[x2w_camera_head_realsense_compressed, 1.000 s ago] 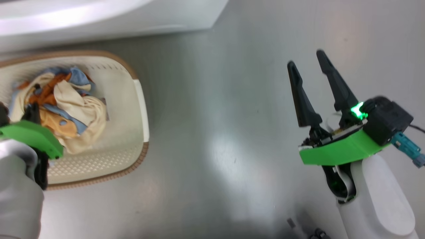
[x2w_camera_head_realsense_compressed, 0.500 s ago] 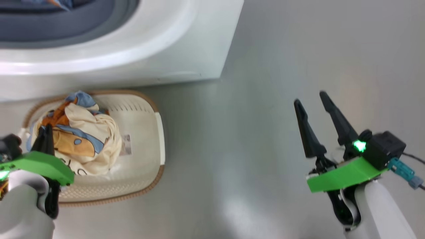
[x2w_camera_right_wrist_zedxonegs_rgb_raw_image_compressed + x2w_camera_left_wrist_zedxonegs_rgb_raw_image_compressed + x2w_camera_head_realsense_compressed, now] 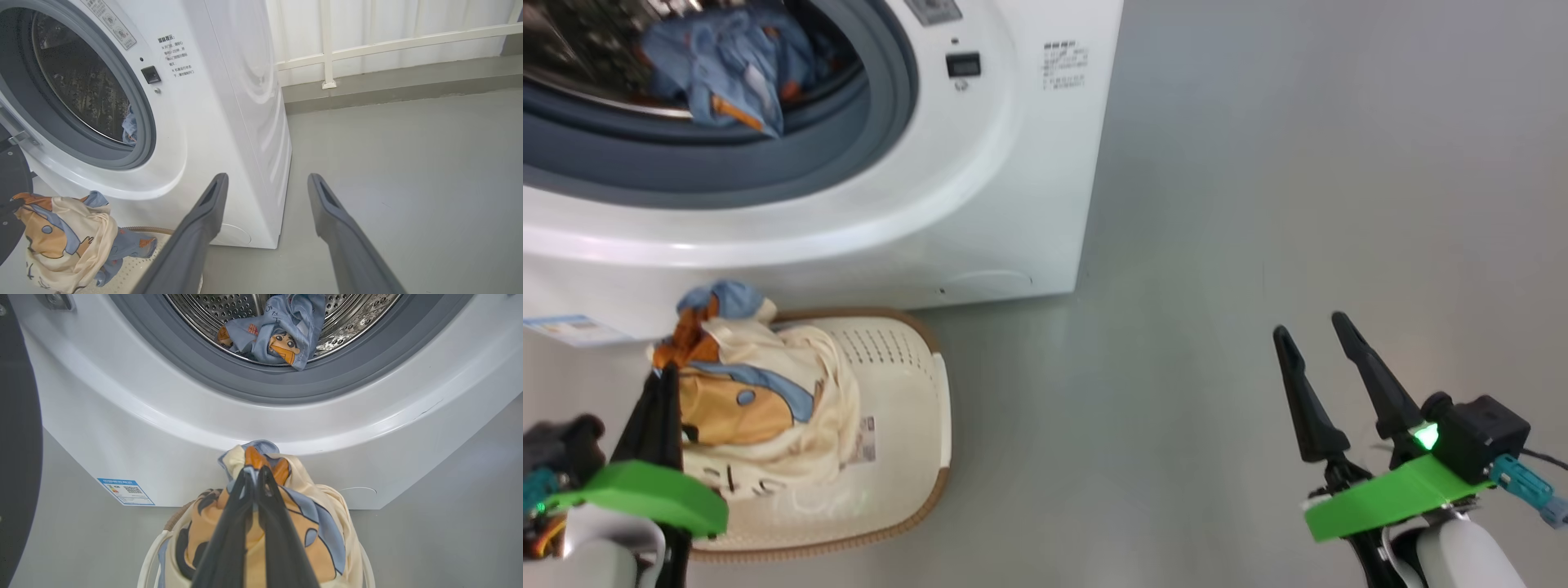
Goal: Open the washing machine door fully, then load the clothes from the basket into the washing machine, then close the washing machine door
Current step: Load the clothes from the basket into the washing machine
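The washing machine (image 3: 980,163) stands open, with a blue garment (image 3: 727,73) lying in its steel drum (image 3: 347,318). The black rim of the washing machine door (image 3: 16,457) shows at the left edge of the left wrist view. My left gripper (image 3: 255,471) is shut on the top of the clothes (image 3: 310,522), a cream, orange and blue bundle (image 3: 760,400) that hangs just above the basket (image 3: 915,425), below the drum opening. In the right wrist view the bundle (image 3: 69,232) dangles over the basket (image 3: 139,265). My right gripper (image 3: 1311,324) is open and holds nothing, far to the right over the floor.
Grey floor (image 3: 1258,204) lies open to the right of the machine. A blue sticker (image 3: 126,492) and a round cap (image 3: 359,492) sit low on the machine's front. A white wall with a low rail (image 3: 367,45) stands behind.
The head camera has tilted up, bringing the drum opening into view. My left gripper has lifted the bundle up off the basket floor. The right gripper stays open.
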Tool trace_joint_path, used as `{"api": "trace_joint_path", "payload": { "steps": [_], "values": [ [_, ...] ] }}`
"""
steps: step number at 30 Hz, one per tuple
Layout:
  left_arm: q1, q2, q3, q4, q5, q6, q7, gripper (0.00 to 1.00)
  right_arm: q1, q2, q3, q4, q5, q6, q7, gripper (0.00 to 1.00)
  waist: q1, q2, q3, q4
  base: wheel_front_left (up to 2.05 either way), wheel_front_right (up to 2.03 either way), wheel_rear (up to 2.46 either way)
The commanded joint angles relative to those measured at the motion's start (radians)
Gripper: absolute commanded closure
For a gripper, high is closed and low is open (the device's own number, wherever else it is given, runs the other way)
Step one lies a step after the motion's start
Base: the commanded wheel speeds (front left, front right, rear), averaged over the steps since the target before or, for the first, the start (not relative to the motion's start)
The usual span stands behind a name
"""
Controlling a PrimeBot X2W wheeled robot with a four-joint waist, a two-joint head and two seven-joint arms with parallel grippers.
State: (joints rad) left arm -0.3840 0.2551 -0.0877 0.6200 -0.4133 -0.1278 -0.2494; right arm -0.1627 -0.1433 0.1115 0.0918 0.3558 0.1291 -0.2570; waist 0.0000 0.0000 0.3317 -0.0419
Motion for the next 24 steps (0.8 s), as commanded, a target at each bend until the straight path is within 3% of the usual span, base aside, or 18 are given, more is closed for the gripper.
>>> {"api": "trace_joint_path", "payload": {
  "steps": [1, 17, 24],
  "values": [
    [0.037, 0.034, 0.049, -0.061, 0.017, -0.003, -0.012, 1.0, 0.028, -0.012, 0.009, -0.023, 0.012, 0.002, -0.005, 0.0, 0.0, 0.0, -0.057, 0.006, 0.0, 0.0, 0.0],
    [0.331, -0.051, 0.177, -0.455, 0.08, -0.003, -0.012, 1.0, 0.109, -0.024, -0.042, -0.036, 0.019, 0.002, -0.005, 0.0, 0.0, 0.0, -0.113, 0.011, 0.0, 0.0, 0.0],
    [0.376, -0.086, 0.198, -0.544, 0.092, -0.003, -0.012, 1.0, 0.112, -0.02, -0.052, -0.042, 0.017, 0.002, -0.005, 0.0, 0.0, 0.0, -0.108, 0.012, 0.0, 0.0, 0.0]
  ]
}}
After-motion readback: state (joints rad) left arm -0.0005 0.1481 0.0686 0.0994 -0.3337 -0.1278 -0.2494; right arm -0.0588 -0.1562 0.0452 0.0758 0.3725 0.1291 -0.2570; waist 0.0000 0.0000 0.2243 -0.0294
